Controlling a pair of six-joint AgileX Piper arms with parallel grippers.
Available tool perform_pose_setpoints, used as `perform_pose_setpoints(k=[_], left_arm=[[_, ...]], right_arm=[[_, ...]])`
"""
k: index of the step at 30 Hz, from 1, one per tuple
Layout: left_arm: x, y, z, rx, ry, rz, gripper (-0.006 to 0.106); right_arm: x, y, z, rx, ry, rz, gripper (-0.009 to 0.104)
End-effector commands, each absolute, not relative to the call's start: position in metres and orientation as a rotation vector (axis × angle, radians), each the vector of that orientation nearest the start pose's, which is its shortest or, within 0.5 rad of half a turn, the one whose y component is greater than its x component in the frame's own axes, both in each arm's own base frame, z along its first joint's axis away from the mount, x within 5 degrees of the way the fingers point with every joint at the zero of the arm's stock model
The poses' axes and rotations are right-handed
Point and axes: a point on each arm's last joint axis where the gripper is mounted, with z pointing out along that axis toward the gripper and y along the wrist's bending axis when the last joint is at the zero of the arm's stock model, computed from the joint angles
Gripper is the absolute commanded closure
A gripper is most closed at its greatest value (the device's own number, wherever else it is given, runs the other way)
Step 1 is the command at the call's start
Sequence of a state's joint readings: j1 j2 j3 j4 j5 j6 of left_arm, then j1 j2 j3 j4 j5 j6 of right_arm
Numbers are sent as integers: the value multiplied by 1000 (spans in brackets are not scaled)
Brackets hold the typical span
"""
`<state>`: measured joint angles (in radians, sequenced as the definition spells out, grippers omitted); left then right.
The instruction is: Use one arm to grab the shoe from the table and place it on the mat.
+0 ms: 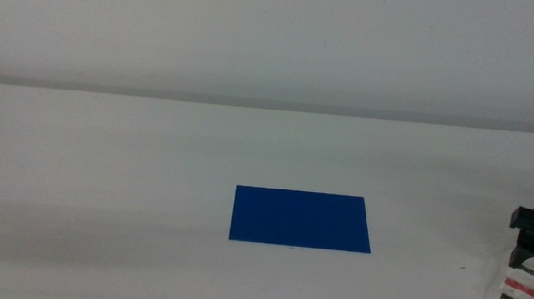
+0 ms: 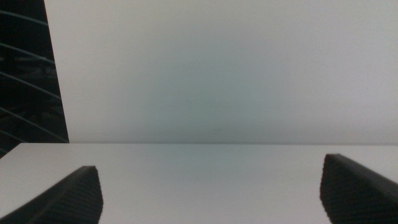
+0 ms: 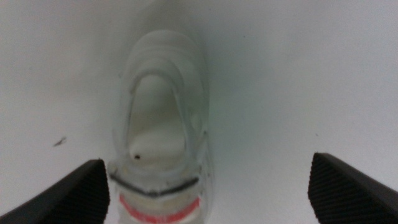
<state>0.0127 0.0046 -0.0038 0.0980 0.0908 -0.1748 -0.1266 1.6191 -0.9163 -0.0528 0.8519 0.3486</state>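
Table [image 1: 104,156] mostly bare; blue mat [image 1: 302,219] lay flat mid-table, nothing on it. Step in hand looked like approach, grasp not yet made. Shoe [image 1: 520,289] sat at table's right near edge, well apart from mat. Right gripper [image 3: 208,186] hovered over shoe, jaws spread wide, holding nothing (shoe off-centre, nearer one jaw). Next move likely needed: centre, descend, close across strapped body. Left gripper [image 2: 211,193] waited at left near edge, jaws wide, empty.
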Motion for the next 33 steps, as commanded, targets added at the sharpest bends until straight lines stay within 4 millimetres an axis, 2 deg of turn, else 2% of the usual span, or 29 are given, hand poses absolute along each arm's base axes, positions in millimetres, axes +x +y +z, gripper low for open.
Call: perform_pose_setpoints(k=[1,7,15,16,17,20,21,24,27,30,33], left_arm=[[55,1,195,-78,1563,-53,7],[55,1,195,-78,1563,-53,7],[55,1,195,-78,1563,-53,7],[55,1,195,-78,1563,-53,7],[55,1,195,-78,1563,-53,7],[55,1,195,-78,1563,-53,7],[55,1,195,-78,1563,-53,7],[55,1,195,-78,1563,-53,7],[55,1,195,-78,1563,-53,7],[55,1,195,-78,1563,-53,7],[55,1,195,-78,1563,-53,7]], right_arm=[[282,-41,179,665,2949,-46,11],[290,-41,163,670,2955,-37,14],[294,-41,148,676,2977,-33,26],[294,-41,148,676,2977,-33,30],[294,-41,148,674,2978,-35,40],[293,-40,149,668,2981,-33,82],[294,-31,155,616,2988,-42,97],[303,-10,172,555,2976,-85,95],[323,23,192,479,2966,-89,95],[343,66,203,426,2969,-75,95],[364,111,201,387,2988,-54,95]])
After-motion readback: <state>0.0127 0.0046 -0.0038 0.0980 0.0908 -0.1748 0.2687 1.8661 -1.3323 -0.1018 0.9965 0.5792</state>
